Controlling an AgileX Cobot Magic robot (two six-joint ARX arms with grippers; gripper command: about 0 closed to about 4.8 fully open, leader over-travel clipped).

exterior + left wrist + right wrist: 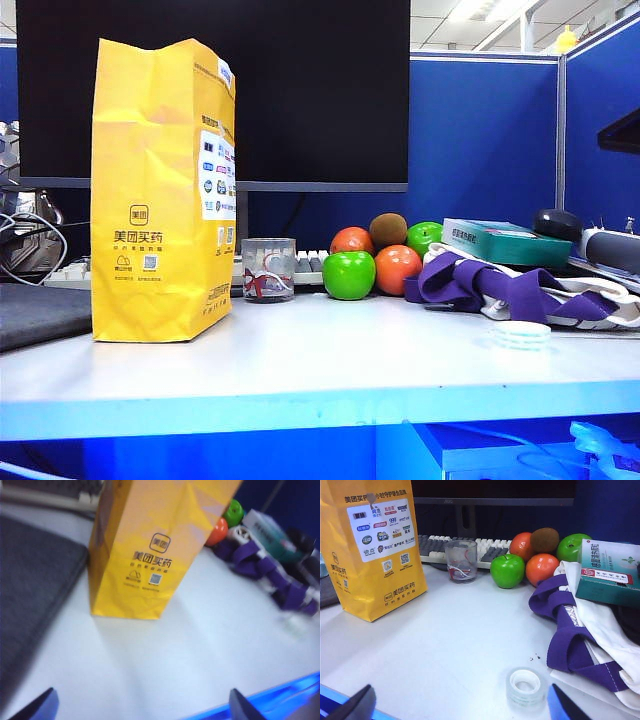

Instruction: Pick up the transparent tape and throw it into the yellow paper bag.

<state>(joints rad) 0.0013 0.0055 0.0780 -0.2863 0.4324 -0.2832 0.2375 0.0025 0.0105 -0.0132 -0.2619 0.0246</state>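
Take the light, stiff, slippery transparent tape across its rim, just ahead between your right gripper jaws; both the right and the left gripper stand open.

美团买药 on yellow paper bag, 999 on its label

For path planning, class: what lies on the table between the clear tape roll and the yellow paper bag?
Right wrist view: bare white tabletop between tape roll and bag.
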